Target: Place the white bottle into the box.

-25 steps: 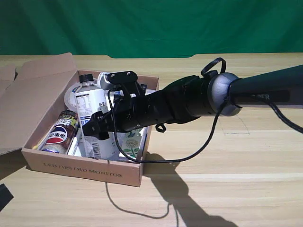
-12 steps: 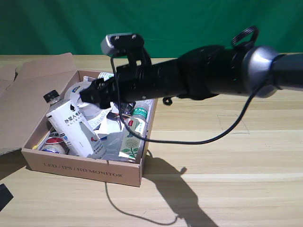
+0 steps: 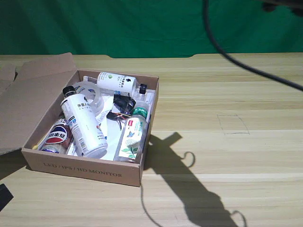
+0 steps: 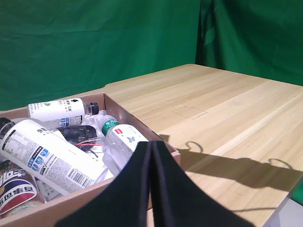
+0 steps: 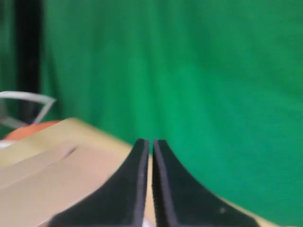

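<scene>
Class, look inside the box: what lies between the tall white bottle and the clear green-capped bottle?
In the exterior view, white paper and a small black-and-red item lie between the white bottle and the green-capped bottle on the box floor.

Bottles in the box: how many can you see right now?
4. The white bottle lies diagonally beside the Pepsi bottle; a smaller white bottle lies along the far wall; the clear green-capped bottle lies by the exterior view's right wall. Clutter may hide more.

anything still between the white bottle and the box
Nothing visible does. The white bottle already lies inside the box, on its side, resting on the other things there, with a cola bottle beside it. The right gripper is shut, empty and up away from the box.
</scene>
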Controlling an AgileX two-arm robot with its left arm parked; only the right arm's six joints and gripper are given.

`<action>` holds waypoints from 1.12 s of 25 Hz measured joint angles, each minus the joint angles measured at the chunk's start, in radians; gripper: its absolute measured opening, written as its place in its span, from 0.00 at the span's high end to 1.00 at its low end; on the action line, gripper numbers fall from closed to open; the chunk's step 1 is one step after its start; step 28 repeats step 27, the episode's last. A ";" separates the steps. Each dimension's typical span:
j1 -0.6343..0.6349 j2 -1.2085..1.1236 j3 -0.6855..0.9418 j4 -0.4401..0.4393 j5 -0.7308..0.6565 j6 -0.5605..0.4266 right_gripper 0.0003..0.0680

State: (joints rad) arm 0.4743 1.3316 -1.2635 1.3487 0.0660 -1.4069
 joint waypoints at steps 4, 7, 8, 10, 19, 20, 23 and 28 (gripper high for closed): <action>-0.074 -0.180 0.118 0.018 -0.186 -0.065 1.00; -0.127 -0.335 0.236 0.107 -0.331 -0.184 1.00; -0.135 -0.366 0.260 0.143 -0.353 -0.219 1.00; -0.146 -0.449 0.332 0.232 -0.406 -0.343 1.00; -0.152 -0.773 0.623 0.420 -0.552 -0.588 1.00; -0.152 -0.806 0.647 0.420 -0.554 -0.589 1.00; -0.152 -0.918 0.735 0.422 -0.560 -0.591 1.00; -0.152 -1.021 0.847 0.423 -0.561 -0.575 1.00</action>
